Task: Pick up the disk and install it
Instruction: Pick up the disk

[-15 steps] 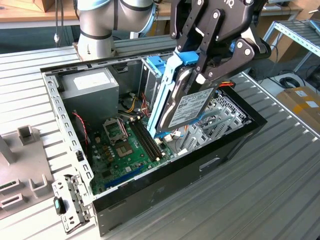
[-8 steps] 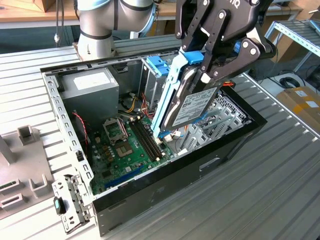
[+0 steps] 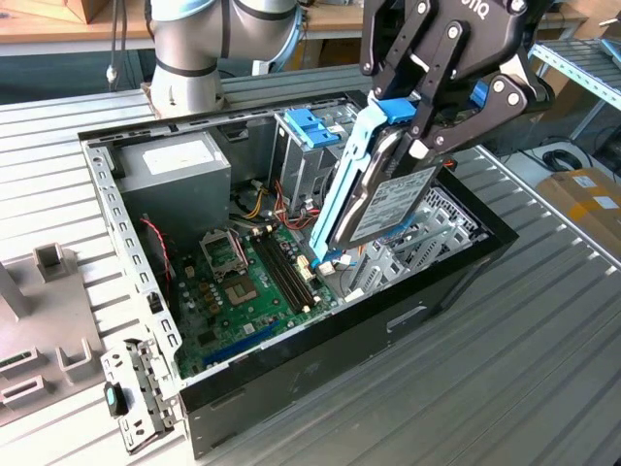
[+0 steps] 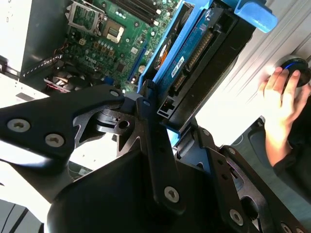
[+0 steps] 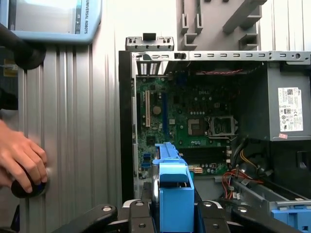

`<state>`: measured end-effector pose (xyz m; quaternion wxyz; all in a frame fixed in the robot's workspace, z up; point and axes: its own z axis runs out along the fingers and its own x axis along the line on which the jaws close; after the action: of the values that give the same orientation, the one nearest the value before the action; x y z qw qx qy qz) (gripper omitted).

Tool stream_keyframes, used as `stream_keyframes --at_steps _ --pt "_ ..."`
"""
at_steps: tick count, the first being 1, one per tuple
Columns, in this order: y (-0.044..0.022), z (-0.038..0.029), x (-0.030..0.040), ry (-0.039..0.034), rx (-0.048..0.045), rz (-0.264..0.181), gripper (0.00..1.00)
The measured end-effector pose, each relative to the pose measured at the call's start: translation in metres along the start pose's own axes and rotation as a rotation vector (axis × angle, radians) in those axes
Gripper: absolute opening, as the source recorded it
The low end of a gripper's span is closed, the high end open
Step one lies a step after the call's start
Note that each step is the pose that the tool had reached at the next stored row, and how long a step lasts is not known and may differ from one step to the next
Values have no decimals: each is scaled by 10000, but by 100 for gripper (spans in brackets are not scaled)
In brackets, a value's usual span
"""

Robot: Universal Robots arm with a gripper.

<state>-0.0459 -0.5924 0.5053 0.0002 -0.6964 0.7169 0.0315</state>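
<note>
Gripper (image 3: 427, 136) clamps the disk (image 3: 388, 199) across its blue rails (image 3: 340, 184), tilted over the open computer case (image 3: 320, 359); rigid, probably hefty and shock-sensitive, so the rails give the safest purchase.

Printed white labels mark the disk (image 3: 393, 204) and the power-supply box (image 5: 282, 104), their print too small to read.

1. One open computer case (image 3: 340, 340).
2. One green motherboard (image 3: 209, 301), carrying one CPU socket (image 5: 221, 126).
3. One grey power-supply box (image 3: 179, 170).
4. One blue-railed disk (image 3: 388, 204).
5. One gripper (image 3: 422, 146).
6. One blue-handled drive cage (image 3: 312, 131).
7. One person's hand (image 4: 282, 94).
</note>
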Motion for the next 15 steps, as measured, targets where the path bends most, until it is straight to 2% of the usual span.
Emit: stream_keyframes --at_steps 5,15 --pt "-113 3 -2 0 0 0 37" --pt "-270 6 -2 0 0 0 37"
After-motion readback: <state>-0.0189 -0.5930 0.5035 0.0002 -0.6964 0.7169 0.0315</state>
